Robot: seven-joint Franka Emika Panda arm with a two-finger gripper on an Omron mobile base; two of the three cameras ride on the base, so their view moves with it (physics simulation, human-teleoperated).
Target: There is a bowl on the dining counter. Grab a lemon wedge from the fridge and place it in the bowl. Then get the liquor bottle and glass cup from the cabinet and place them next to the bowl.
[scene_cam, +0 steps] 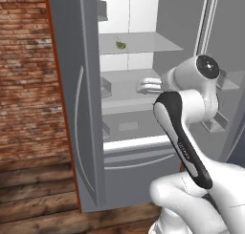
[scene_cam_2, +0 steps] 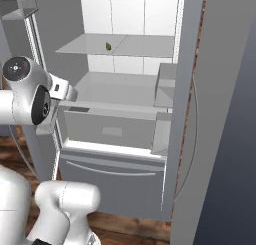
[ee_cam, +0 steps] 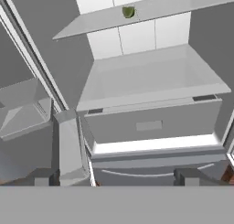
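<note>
Standing open before the arm, the fridge (scene_cam: 81,109) shows its pale interior, both doors swung wide — the left one fills the near side of the left base view, the right one runs down the right base view. On the upper glass shelf (scene_cam_2: 120,45) lies the lemon wedge (scene_cam_2: 108,47), a tiny yellow-green piece near the middle of the shelf and toward its front; it also shows in the left base view (scene_cam: 120,45) and near the top of the hand view (ee_cam: 129,11). Below the shelf sits a wide grey crisper drawer (ee_cam: 151,122), and under that the bottom drawer (scene_cam_2: 112,181) with its thin curved handle. Small door bins (ee_cam: 25,109) hang on the inside of the left door. The gripper (ee_cam: 111,178) is held low, above the level of the bottom drawer and well apart from the wedge; its two dark fingertips (ee_cam: 42,177) stand far apart at the bottom of the hand view — wide open, with nothing between them. A red brick wall (scene_cam: 26,75) and a wooden floor (scene_cam: 33,190) lie to the left of the fridge.
</note>
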